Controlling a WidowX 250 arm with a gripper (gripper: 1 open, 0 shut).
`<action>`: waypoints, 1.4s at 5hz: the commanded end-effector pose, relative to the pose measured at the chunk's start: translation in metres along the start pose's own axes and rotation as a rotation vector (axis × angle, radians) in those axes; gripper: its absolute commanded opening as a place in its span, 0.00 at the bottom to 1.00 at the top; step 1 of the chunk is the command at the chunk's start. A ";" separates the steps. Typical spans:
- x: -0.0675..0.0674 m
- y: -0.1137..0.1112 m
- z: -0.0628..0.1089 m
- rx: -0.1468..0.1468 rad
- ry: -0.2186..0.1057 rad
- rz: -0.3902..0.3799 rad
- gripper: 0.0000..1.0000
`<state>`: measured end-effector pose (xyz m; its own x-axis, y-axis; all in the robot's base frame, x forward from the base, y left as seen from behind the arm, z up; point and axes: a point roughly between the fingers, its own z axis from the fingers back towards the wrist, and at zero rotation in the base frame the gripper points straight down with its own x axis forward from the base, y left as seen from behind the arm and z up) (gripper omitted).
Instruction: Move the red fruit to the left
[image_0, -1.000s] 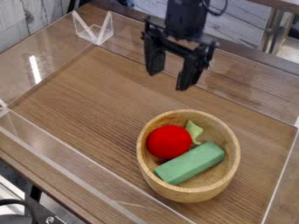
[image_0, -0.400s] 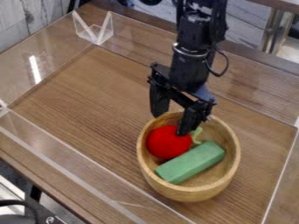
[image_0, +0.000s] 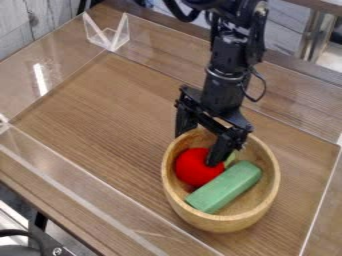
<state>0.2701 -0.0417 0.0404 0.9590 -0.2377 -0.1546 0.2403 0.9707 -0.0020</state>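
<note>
The red fruit (image_0: 199, 168) is a small round bright red ball lying in the left part of a wooden bowl (image_0: 265, 205) at the lower right of the table. A flat green block (image_0: 226, 187) lies across the bowl beside it. My black gripper (image_0: 206, 142) points straight down over the bowl, open, its fingers (image_0: 223, 154) straddling the bowl's back-left rim, the right one inside by the fruit, the left one outside. I cannot tell whether the fingers touch the fruit. A pale leaf bit is mostly hidden behind the fingers.
The wooden table (image_0: 94, 115) is ringed by low clear plastic walls (image_0: 54, 70). A clear plastic stand (image_0: 104, 33) sits at the back left. Bare wood lies to the left of the bowl.
The gripper has come down and a little toward the right, from above the table behind the bowl to the bowl's back-left rim by the fruit. It stayed open. The bowl's contents have shifted slightly.
</note>
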 end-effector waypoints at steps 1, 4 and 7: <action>0.006 -0.009 0.004 0.000 -0.047 0.003 1.00; -0.003 0.012 0.003 -0.020 -0.042 0.035 1.00; -0.016 -0.004 -0.014 -0.012 -0.018 -0.011 1.00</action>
<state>0.2544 -0.0398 0.0276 0.9591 -0.2472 -0.1379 0.2470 0.9688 -0.0189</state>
